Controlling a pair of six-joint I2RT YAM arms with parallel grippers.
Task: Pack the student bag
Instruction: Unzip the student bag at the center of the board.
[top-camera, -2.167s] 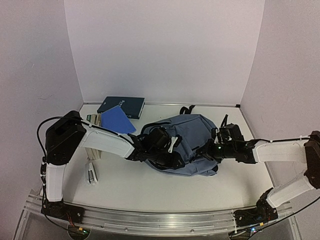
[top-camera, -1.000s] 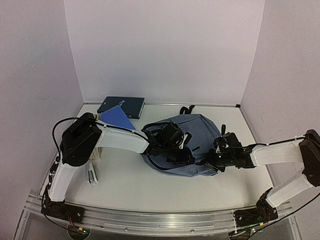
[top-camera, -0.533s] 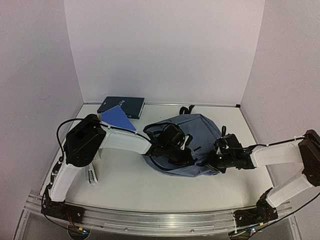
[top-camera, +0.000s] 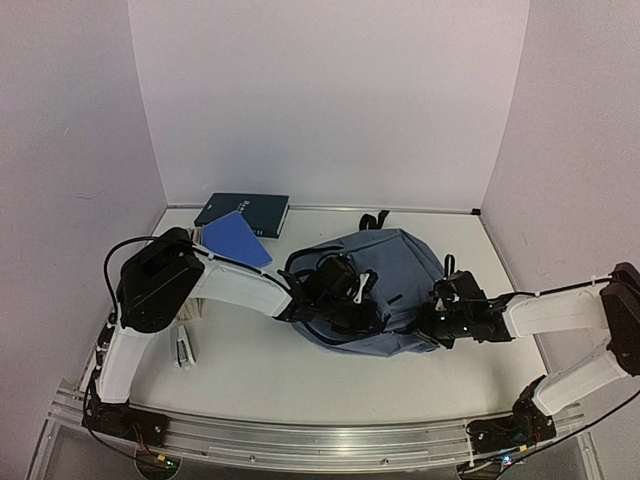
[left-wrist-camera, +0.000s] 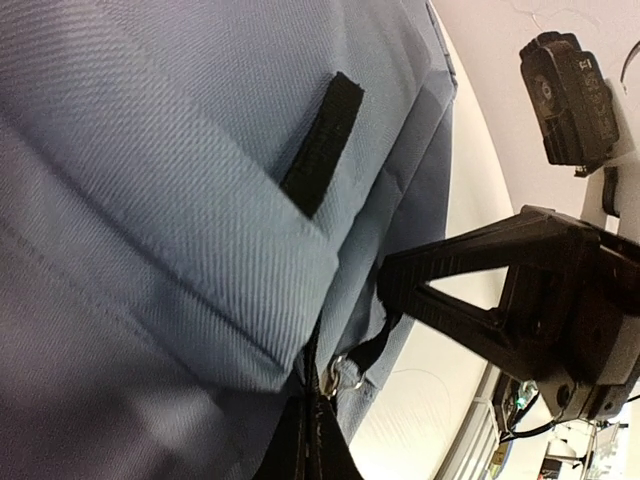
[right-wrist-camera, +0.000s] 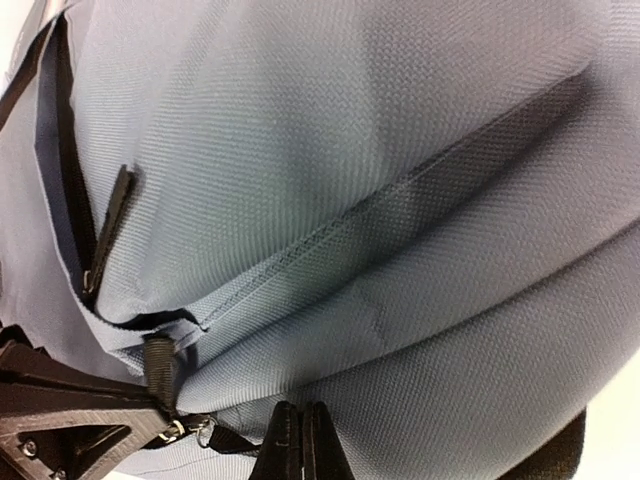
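The student bag is a blue-grey backpack lying flat mid-table, with its black straps at the far end. Both grippers meet at its near edge. My left gripper is shut at the end of the zipper line, next to a small metal ring. My right gripper is also shut, on the bag's edge, and a black pull strap runs from the ring to its tips. In the left wrist view the right gripper sits just beyond my shut left gripper. In the right wrist view the left gripper lies left of my shut right gripper.
A dark navy book lies at the back left, with a bright blue book in front of it on more books beside the left arm. A small white object lies near the left arm's base. Walls close in on three sides.
My left gripper slid right across the bag toward the right gripper and shut at the zipper. The right gripper stayed shut and moved down and sideways.
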